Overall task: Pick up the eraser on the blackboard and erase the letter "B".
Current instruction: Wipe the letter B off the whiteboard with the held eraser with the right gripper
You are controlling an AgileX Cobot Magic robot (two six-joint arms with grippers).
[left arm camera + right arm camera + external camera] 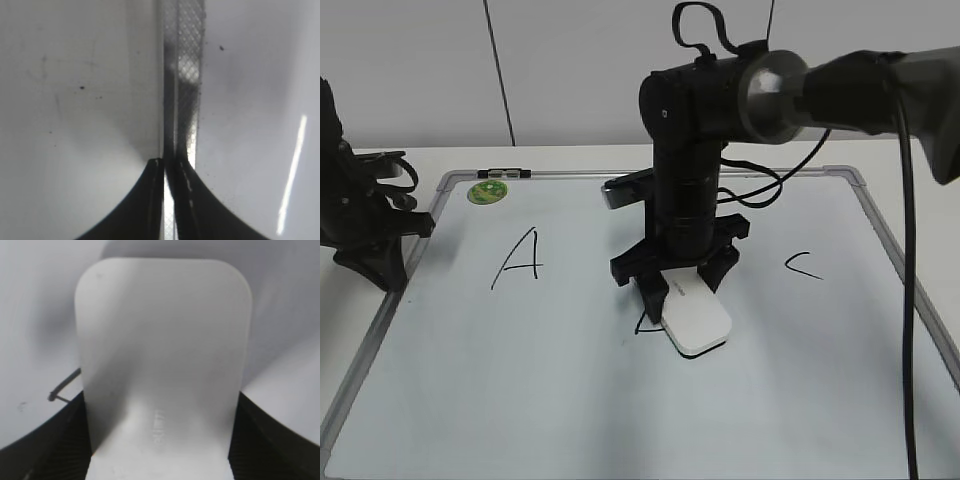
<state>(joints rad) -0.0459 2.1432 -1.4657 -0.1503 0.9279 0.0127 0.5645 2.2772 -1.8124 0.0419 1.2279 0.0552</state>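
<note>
1. Exterior view: my right gripper points straight down over the middle of the blackboard, its fingers clamped on the near end of the eraser.
2. The eraser lies flat on the board with its dark underside down, its free end angled toward the near right.
3. Only a small stroke of the letter "B" shows at the eraser's left edge; the rest is hidden beneath the eraser and my gripper.
4. The black "A" sits to the left and the small "C" to the right, both well apart from the eraser.
5. A round green sticker sits near the board's far left corner.
6. In the right wrist view the eraser fills the frame between my dark fingers, with a short black stroke just beside its left edge.
7. My left gripper is closed on nothing, resting over the tabletop at the board's grey frame.
</note>
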